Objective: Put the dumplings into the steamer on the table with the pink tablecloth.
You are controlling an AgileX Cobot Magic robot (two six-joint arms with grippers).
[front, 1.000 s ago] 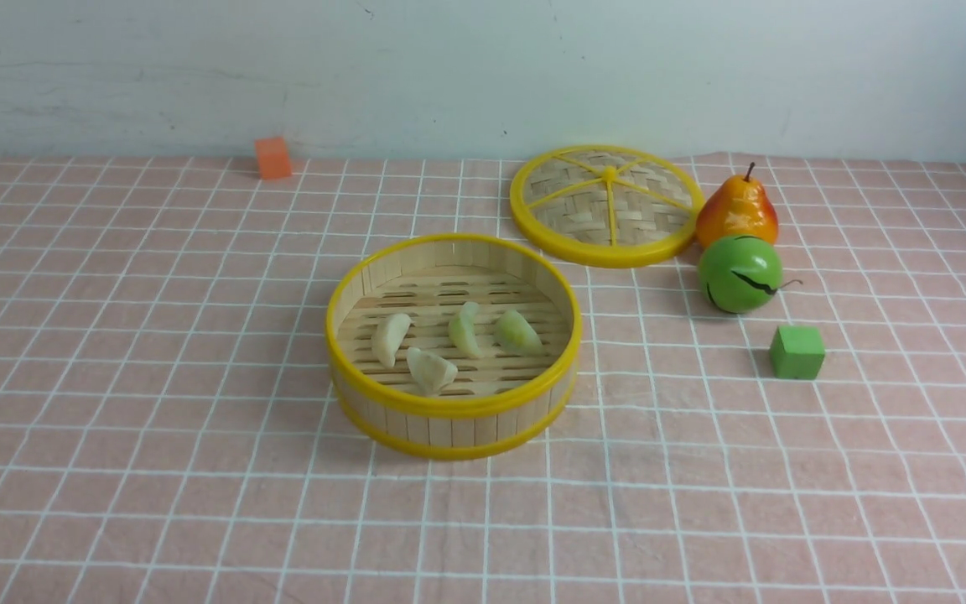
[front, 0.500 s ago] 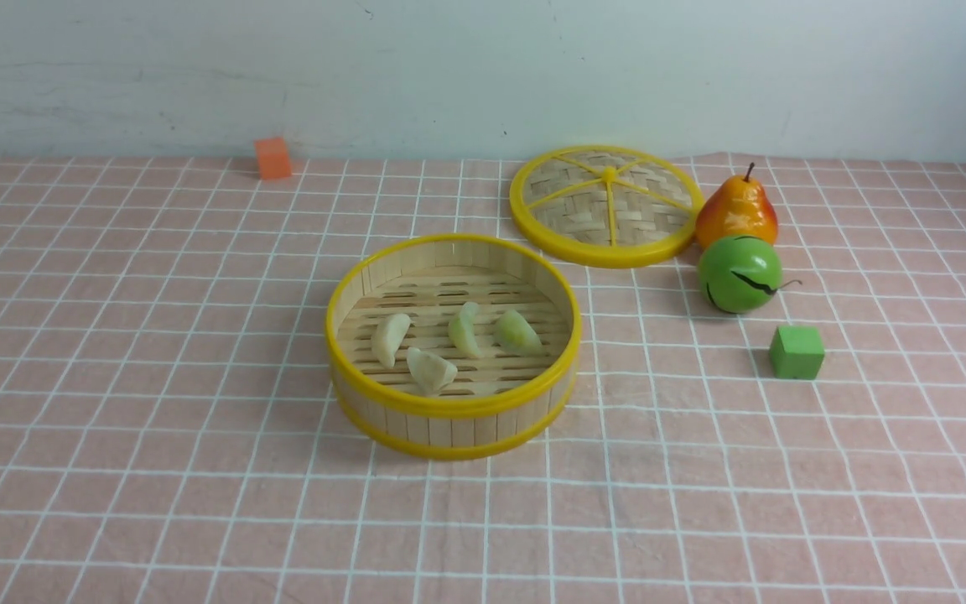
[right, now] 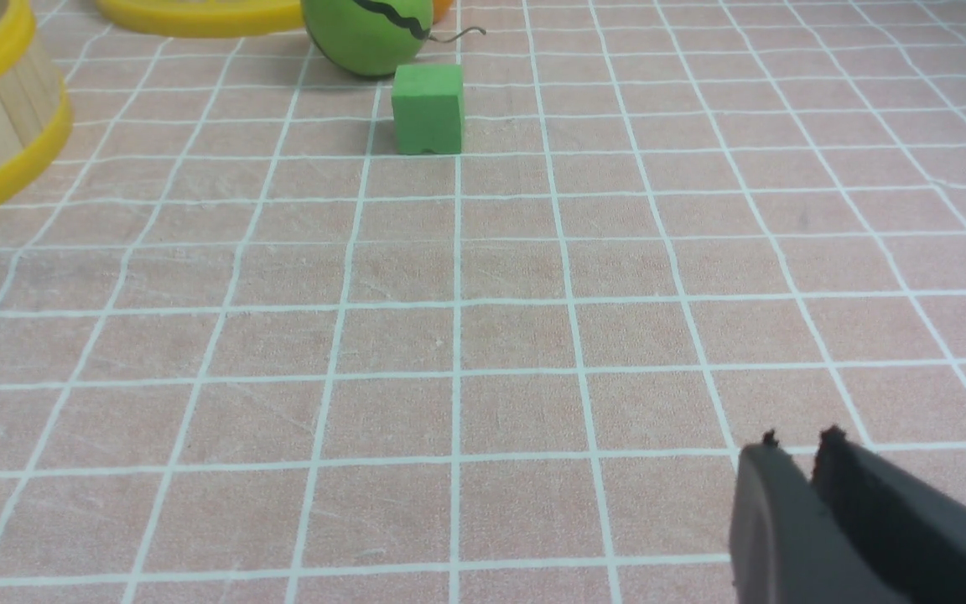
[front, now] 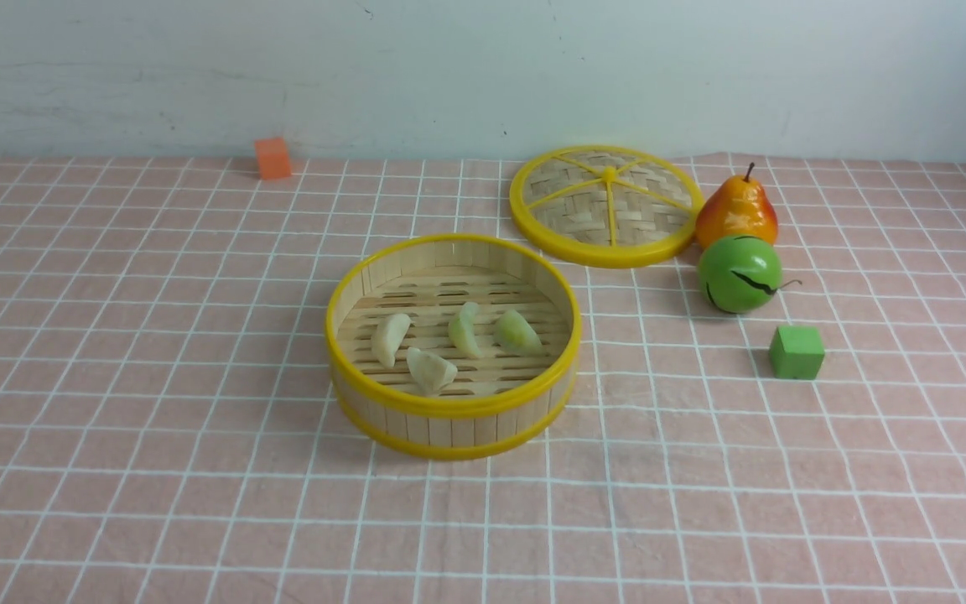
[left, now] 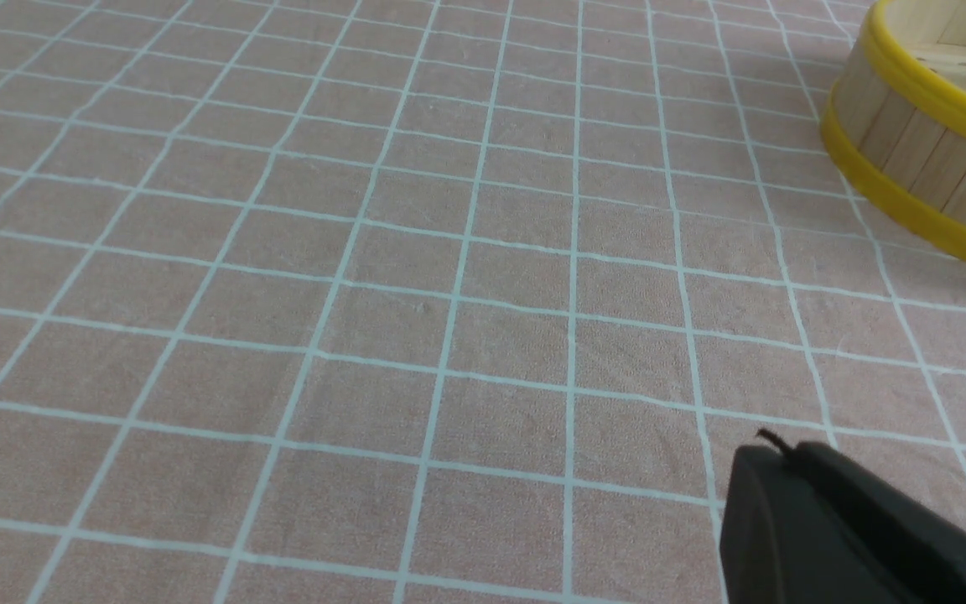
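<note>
all four dumplings [front: 449, 340] lie in the steamer [front: 453, 408]; simply keep clear. left gripper [left: 772, 449] closed, empty; right gripper [right: 795, 443] looks slightly parted, empty.

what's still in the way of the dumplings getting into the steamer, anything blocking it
Nothing visible does. All four dumplings already lie on the slatted floor of the steamer. Its lid lies flat on the pink tablecloth behind and to the right, off the basket, and no arm shows in the front view.
</note>
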